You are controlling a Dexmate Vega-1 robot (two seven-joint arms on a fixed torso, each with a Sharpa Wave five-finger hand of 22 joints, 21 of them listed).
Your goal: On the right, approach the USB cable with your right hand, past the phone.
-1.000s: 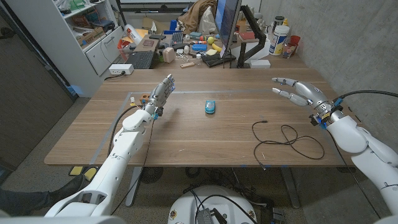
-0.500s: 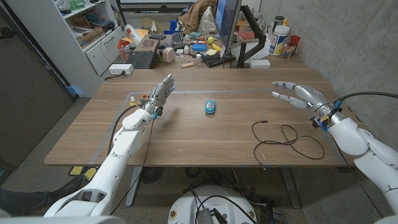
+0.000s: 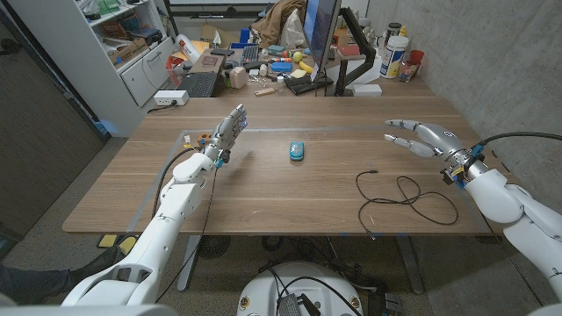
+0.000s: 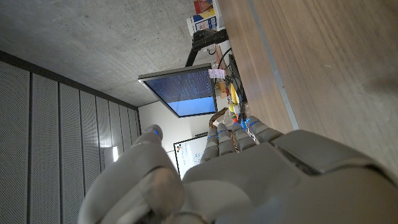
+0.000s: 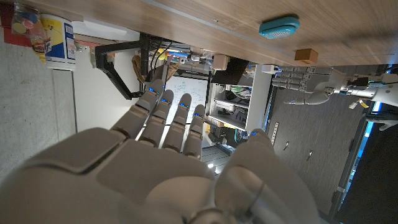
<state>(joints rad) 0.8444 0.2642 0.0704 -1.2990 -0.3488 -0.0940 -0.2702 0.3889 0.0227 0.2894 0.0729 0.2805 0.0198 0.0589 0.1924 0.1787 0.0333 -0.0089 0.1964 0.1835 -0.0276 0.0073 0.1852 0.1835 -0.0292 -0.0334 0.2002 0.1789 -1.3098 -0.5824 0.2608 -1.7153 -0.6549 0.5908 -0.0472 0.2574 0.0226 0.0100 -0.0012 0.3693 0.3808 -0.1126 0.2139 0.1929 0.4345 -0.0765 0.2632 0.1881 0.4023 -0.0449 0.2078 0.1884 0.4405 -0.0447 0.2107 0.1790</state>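
Over the desk's left half my left hand hangs raised, fingers straight and together, grasping nothing, parked clear of the job, I judge. Mid-desk toward the far edge lies the small teal phone. Near the front-right corner the black USB cable sprawls in loose loops. My right hand hovers over the right edge beyond it, fingers released and spread, ready to descend.
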